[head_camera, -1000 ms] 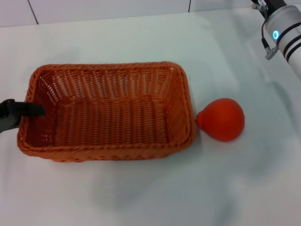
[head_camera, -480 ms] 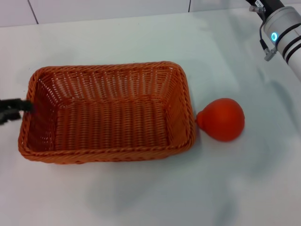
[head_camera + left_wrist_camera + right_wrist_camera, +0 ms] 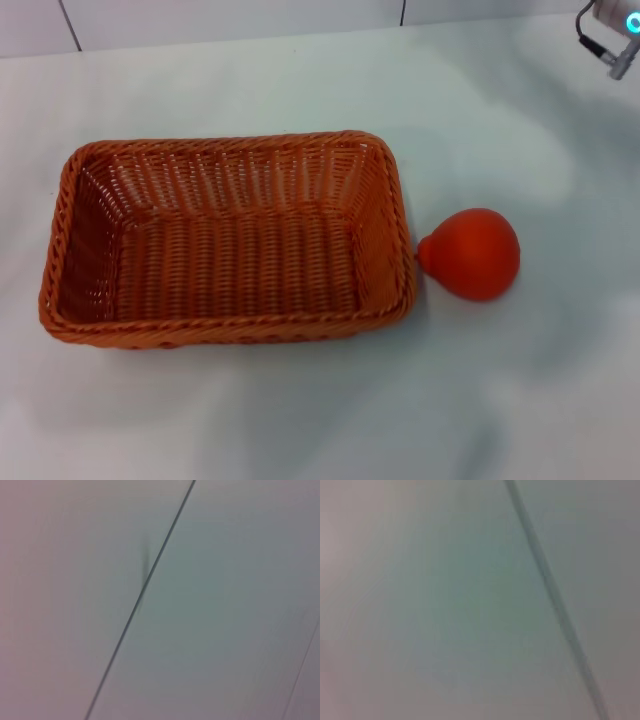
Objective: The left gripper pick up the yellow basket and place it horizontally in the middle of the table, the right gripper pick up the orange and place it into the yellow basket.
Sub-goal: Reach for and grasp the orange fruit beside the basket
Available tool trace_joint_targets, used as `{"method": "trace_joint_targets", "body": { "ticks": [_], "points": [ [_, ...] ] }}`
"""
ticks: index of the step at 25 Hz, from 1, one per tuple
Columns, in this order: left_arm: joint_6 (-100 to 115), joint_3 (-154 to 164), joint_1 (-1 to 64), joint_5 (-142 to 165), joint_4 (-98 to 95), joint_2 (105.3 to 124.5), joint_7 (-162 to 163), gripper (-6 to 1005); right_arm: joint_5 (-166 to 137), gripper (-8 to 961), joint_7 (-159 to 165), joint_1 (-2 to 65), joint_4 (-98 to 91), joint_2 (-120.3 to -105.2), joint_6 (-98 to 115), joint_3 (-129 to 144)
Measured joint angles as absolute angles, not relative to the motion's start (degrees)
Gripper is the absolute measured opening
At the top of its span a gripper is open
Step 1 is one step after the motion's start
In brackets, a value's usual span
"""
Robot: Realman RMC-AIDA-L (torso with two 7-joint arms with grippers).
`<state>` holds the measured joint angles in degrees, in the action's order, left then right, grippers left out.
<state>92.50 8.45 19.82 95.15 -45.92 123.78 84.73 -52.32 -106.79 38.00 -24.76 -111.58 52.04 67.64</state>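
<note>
orange (image 3: 470, 254) beside yellow basket (image 3: 228, 238), no jaws near

Baskets: one, the yellow basket (image 3: 230, 240), woven wicker, orange-brown in colour.
Fruit: one, the orange (image 3: 472, 253), red-orange and round.
Surface: one, a plain white surface (image 3: 300, 90).
Robot arms: one, partly visible at the far right corner (image 3: 615, 30).

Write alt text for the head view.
An empty orange-brown woven basket lies lengthwise on a white table, with a red-orange fruit just beside its right end. Only a bit of the right arm shows at the top right corner.
</note>
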Motion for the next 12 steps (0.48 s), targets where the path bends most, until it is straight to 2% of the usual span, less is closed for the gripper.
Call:
{"method": "trace_joint_targets", "body": {
  "ticks": [3, 8, 12],
  "points": [
    [98.2, 8.2, 18.2, 83.1, -32.9, 123.74, 63.5, 530, -79.1, 741, -84.6, 38.1, -33.7, -107.36, 57.2, 65.6],
    [102.2, 8.2, 17.9, 76.1, -21.8, 123.88, 46.5, 523, -103.3, 739, -71.0, 38.4, -43.1, -106.22, 66.9, 57.3],
    [102.1, 8.1, 18.3, 75.1, -18.8, 123.89, 44.3, 520, -126.3, 738, -65.1, 42.3, -47.5, -105.87, 79.6, 47.4]
  ]
}}
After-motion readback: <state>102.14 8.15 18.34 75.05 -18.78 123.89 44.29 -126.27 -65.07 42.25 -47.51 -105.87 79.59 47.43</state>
